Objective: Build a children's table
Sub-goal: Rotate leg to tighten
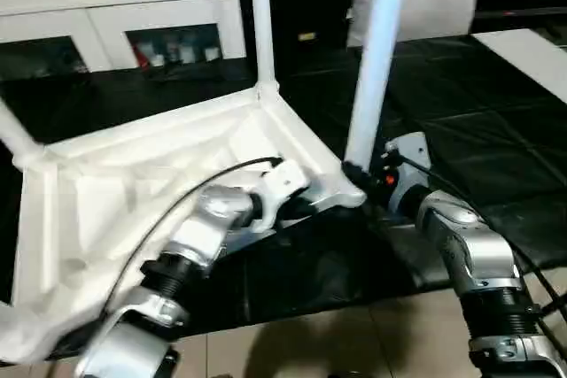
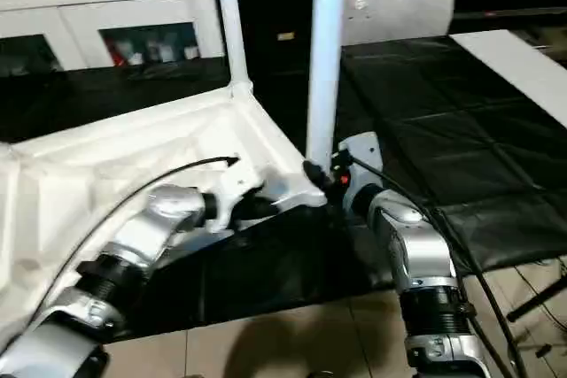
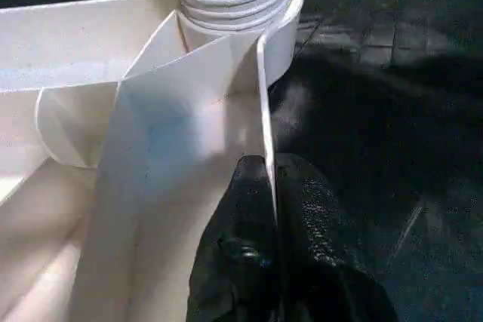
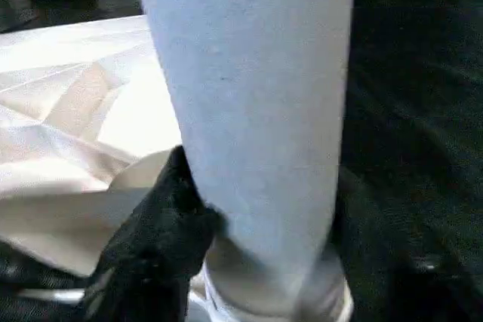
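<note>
The white table top [image 1: 133, 183] lies upside down on the black mat, its ribbed underside facing up. One leg [image 1: 260, 15] stands in the far corner socket, and another [image 1: 13, 137] slants at the left edge. A third leg [image 1: 376, 59] stands upright in the near right corner socket [image 3: 234, 5]. My right gripper [image 1: 359, 173] is shut on this leg just above the socket, and a black finger [image 4: 162, 224] presses against its side. My left gripper [image 1: 297, 205] is shut on the top's thin side rim [image 3: 263, 96] just short of that corner, with fingers [image 3: 241, 216] on both sides of the wall.
A white cabinet [image 1: 115, 15] with glass doors stands at the back left, with clutter on top. A white cushion [image 1: 443, 2] leans at the back right, next to a white board [image 1: 532, 50]. The black mat [image 1: 461, 130] ends at a tiled floor [image 1: 354, 334] in front.
</note>
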`<state>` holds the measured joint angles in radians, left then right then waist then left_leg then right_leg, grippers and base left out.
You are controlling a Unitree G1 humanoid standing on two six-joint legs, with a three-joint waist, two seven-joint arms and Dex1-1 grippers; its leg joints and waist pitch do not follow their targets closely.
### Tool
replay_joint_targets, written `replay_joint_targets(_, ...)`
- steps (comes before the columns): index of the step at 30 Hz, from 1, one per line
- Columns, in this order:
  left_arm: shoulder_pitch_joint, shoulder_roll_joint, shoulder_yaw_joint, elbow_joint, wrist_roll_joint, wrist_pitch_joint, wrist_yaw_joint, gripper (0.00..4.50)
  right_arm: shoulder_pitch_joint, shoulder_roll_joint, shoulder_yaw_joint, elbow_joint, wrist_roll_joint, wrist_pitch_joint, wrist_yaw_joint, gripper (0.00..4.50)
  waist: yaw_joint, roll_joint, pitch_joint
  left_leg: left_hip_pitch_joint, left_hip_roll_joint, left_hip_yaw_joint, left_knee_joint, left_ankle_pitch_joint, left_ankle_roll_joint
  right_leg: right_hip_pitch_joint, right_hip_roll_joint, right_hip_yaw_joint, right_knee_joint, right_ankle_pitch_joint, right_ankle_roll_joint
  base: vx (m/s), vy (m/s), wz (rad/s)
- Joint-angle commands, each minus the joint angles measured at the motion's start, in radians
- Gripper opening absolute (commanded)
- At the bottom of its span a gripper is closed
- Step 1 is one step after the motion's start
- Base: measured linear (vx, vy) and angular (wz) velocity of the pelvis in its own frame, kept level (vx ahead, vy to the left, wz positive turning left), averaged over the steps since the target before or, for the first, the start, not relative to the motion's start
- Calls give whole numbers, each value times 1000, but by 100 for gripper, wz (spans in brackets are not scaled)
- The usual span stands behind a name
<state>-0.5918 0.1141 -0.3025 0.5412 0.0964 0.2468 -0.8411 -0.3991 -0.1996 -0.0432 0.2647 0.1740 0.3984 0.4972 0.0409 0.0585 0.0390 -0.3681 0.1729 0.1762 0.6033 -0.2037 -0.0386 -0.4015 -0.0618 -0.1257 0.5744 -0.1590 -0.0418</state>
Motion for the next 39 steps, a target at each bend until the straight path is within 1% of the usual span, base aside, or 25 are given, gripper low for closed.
replay_joint_targets(1,-15,-48,-34,-65,-26,-21,-15,0,-1,32,44,-4,12,-4,37,294,10,-21,-71,-2,52,-24,-54,-39,128,64,-94,58,-76,-292,-83,0,0,0)
replay_joint_targets(3,-11,-36,-34,-65,-16,-25,-18,0,10,19,44,-16,10,-17,53,311,14,-20,-72,-1,53,-24,-53,-31,138,64,-95,59,-72,-264,-95,0,0,0)
replay_joint_targets(5,-11,-22,-35,-58,-11,-38,-21,0,19,3,45,-23,14,-32,71,330,17,-20,-70,0,54,-23,-54,-41,137,63,-95,59,-73,-271,-101,0,0,0)
replay_joint_targets(6,-11,-3,-33,-47,-8,-61,-30,0,34,-26,44,-35,25,-58,113,339,19,-19,-68,2,53,-22,-55,-56,134,63,-95,59,-76,-288,-98,0,0,0)
replay_joint_targets(7,-11,10,-32,-41,-8,-79,-39,0,46,-47,42,-45,34,-75,146,356,22,-22,-68,1,51,-21,-55,-68,133,66,-96,59,-79,-304,-86,0,0,0)
replay_joint_targets(8,-11,23,-31,-36,-8,-99,-50,0,55,-65,37,-54,42,-86,171,356,26,-18,-68,2,51,-22,-54,-72,134,66,-96,60,-79,-308,-80,0,0,0)
replay_joint_targets(9,-11,40,-32,-30,-7,-130,-70,0,71,-99,30,-67,54,-105,219,366,25,-20,-66,0,52,-22,-56,-77,136,66,-95,59,-81,-316,-75,0,0,0)
replay_joint_targets(10,-11,41,-33,-29,-7,-133,-73,0,72,-102,29,-68,54,-106,223,375,27,-20,-66,2,51,-21,-55,-85,134,64,-94,58,-84,-333,-67,0,0,0)
replay_joint_targets(12,-8,65,-39,-23,-8,-168,-112,0,88,-140,26,-76,58,-125,271,392,30,-17,-65,3,52,-22,-56,-94,131,63,-94,57,-87,-352,-59,0,0,0)
replay_joint_targets(13,-7,81,-46,-17,-5,-186,-136,0,98,-164,24,-80,61,-135,303,401,31,-18,-65,4,54,-23,-57,-99,129,63,-94,57,-86,-356,-58,0,0,0)
replay_joint_targets(15,-8,110,-60,1,5,-222,-177,0,108,-202,19,-80,61,-154,349,410,33,-16,-65,4,54,-23,-56,-103,126,61,-93,56,-86,-354,-61,0,0,0)
replay_joint_targets(16,-9,118,-64,8,8,-235,-188,0,110,-212,17,-79,59,-159,359,410,34,-17,-65,5,55,-23,-57,-105,126,61,-94,57,-85,-354,-60,0,0,0)
replay_joint_targets(18,-13,137,-71,24,1,-263,-225,0,118,-249,29,-76,69,-181,424,410,42,-18,-65,6,54,-21,-56,-102,127,61,-95,58,-85,-354,-63,0,0,0)
replay_joint_targets(19,-16,155,-78,32,-10,-295,-274,0,127,-280,42,-81,75,-196,478,410,47,-19,-65,5,53,-20,-55,-104,130,62,-94,57,-85,-357,-63,0,0,0)
replay_joint_targets(21,-19,171,-85,40,-16,-319,-317,0,135,-304,50,-91,94,-191,540,410,53,-22,-66,3,53,-19,-54,-99,136,64,-94,57,-82,-355,-59,0,0,0)
replay_joint_targets(23,-22,188,-91,45,-21,-339,-362,0,138,-328,61,-99,112,-184,600,410,54,-22,-67,4,58,-21,-56,-95,139,62,-94,56,-79,-347,-65,0,0,0)
replay_joint_targets(25,-25,212,-105,49,-19,-371,-413,0,138,-355,79,-105,136,-172,678,385,56,-23,-65,3,57,-20,-55,-103,143,61,-94,55,-80,-361,-65,0,0,0)
replay_joint_targets(26,-25,218,-109,50,-19,-378,-424,0,138,-361,83,-105,140,-169,695,378,58,-23,-65,5,58,-20,-55,-104,143,60,-94,55,-83,-368,-64,0,0,0)
replay_joint_targets(27,-25,228,-116,48,-20,-388,-447,0,136,-371,94,-105,147,-163,727,374,59,-24,-66,4,58,-20,-55,-100,141,61,-93,55,-80,-365,-63,0,0,0)
replay_joint_targets(29,-24,238,-124,47,-21,-401,-471,0,132,-380,109,-100,149,-163,760,365,63,-23,-65,6,60,-20,-56,-103,139,58,-95,56,-81,-371,-64,0,0,0)
replay_joint_targets(30,-24,244,-129,48,-21,-413,-486,0,129,-386,119,-94,148,-167,780,340,64,-23,-65,6,60,-20,-56,-107,134,58,-96,56,-82,-380,-64,0,0,0)
replay_joint_targets(33,-16,258,-142,33,-29,-426,-537,0,125,-396,138,-86,160,-155,828,329,71,-24,-66,6,60,-19,-56,-102,129,58,-96,57,-81,-379,-65,0,0,0)
replay_joint_targets(35,-15,260,-145,31,-32,-432,-549,0,123,-397,141,-83,163,-154,841,296,74,-23,-66,7,63,-21,-57,-97,128,58,-96,58,-78,-367,-69,0,0,0)
replay_joint_targets(36,-14,260,-147,27,-36,-434,-559,0,120,-398,147,-74,164,-154,856,296,75,-28,-67,6,63,-20,-57,-96,127,58,-97,58,-77,-362,-71,0,0,0)
replay_joint_targets(39,-13,256,-154,21,-41,-438,-574,0,108,-391,165,-32,164,-158,889,265,76,-26,-66,6,59,-18,-55,-98,125,59,-98,56,-80,-381,-69,0,0,0)
